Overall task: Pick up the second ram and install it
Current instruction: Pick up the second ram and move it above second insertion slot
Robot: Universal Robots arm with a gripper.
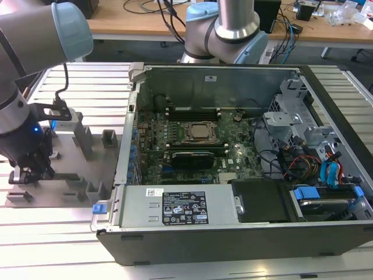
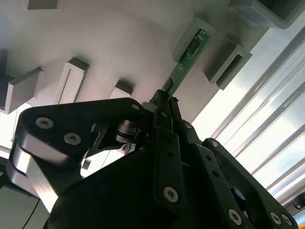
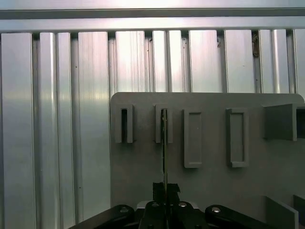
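Pincer (image 2: 164, 98) tight on second ram (image 2: 188, 55) (grey tray (image 2: 119, 43), ribbed table (image 3: 57, 119))

Bright, even light, with glare streaking the aluminium slats (image 3: 95, 95).

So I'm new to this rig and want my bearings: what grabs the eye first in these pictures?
The open computer case takes the middle of the exterior view, its motherboard laid bare. At that view's left, the arm reaches down over a grey tray. In the second wrist view the gripper is shut on the green ram, whose far end sits at a tray slot.
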